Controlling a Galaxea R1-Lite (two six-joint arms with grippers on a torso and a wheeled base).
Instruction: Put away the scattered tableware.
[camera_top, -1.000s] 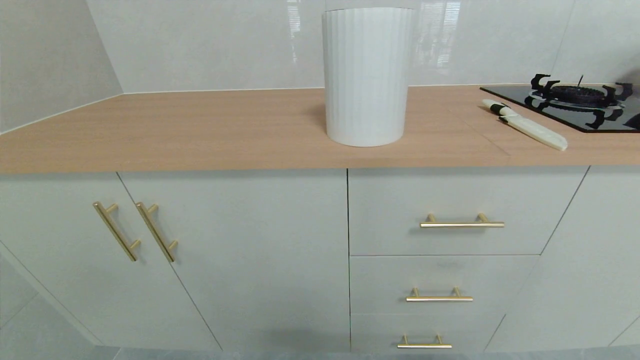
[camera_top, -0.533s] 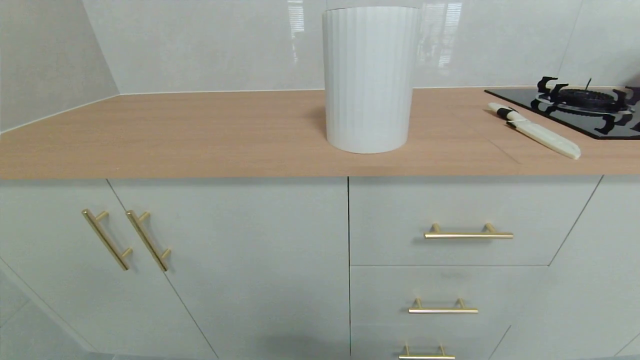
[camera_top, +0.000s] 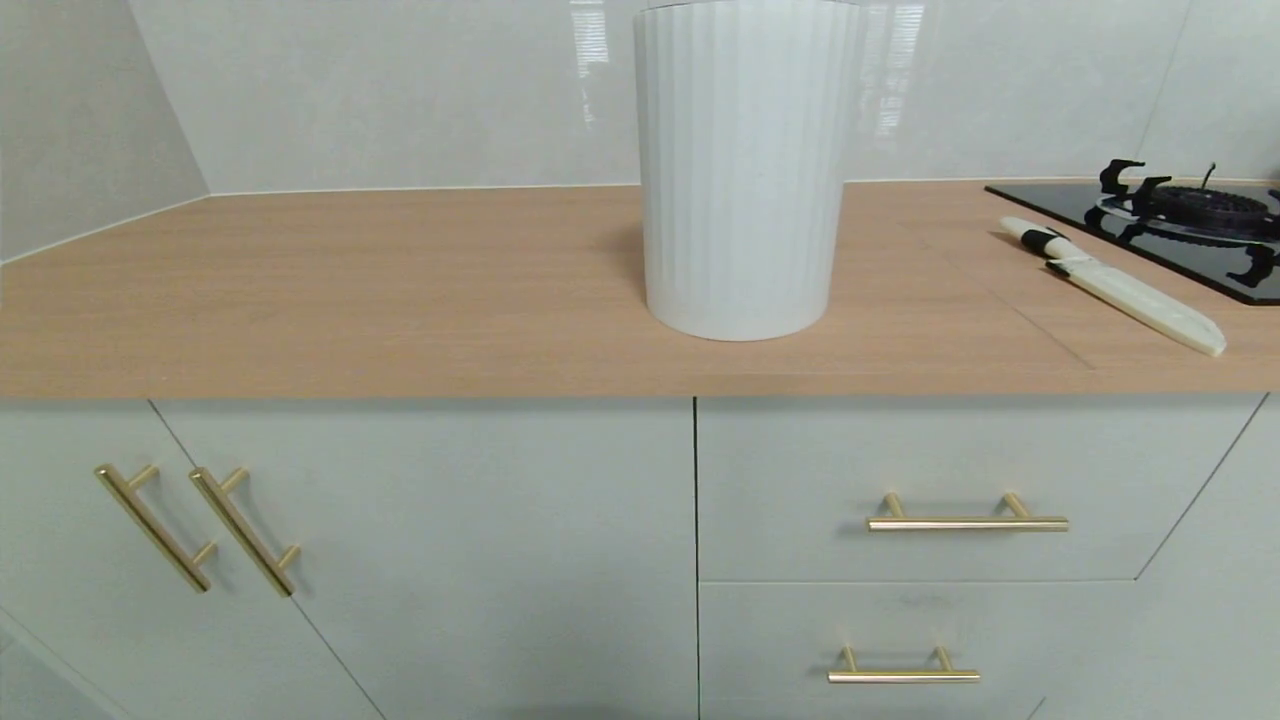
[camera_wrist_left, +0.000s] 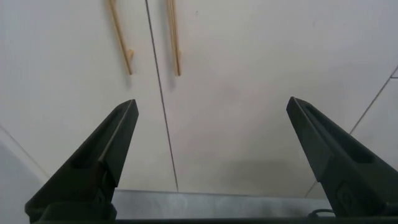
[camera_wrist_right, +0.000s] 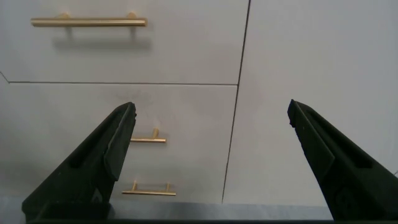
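Knife (camera_top: 1110, 285): lies flat on the tabletop (camera_top: 350, 290), at 3 o'clock from the white ribbed container (camera_top: 738, 170) and well apart from it. The black-banded handle points to 10 o'clock and the pale blade to 4 o'clock. The gas hob (camera_top: 1190, 220) sits just beside the knife, at 2 o'clock from the container.

Container: stands upright near the front edge of the tabletop, above the seam between the cupboard and the drawers.

Left tool (camera_wrist_left: 211, 104): fingers apart, nothing between them, facing the cabinet doors (camera_wrist_left: 236, 93) with two gold bar handles (camera_wrist_left: 174, 37).

Right tool (camera_wrist_right: 211, 106): fingers apart, holding nothing, facing the drawer fronts (camera_wrist_right: 124, 56) with gold pulls (camera_wrist_right: 88, 22).
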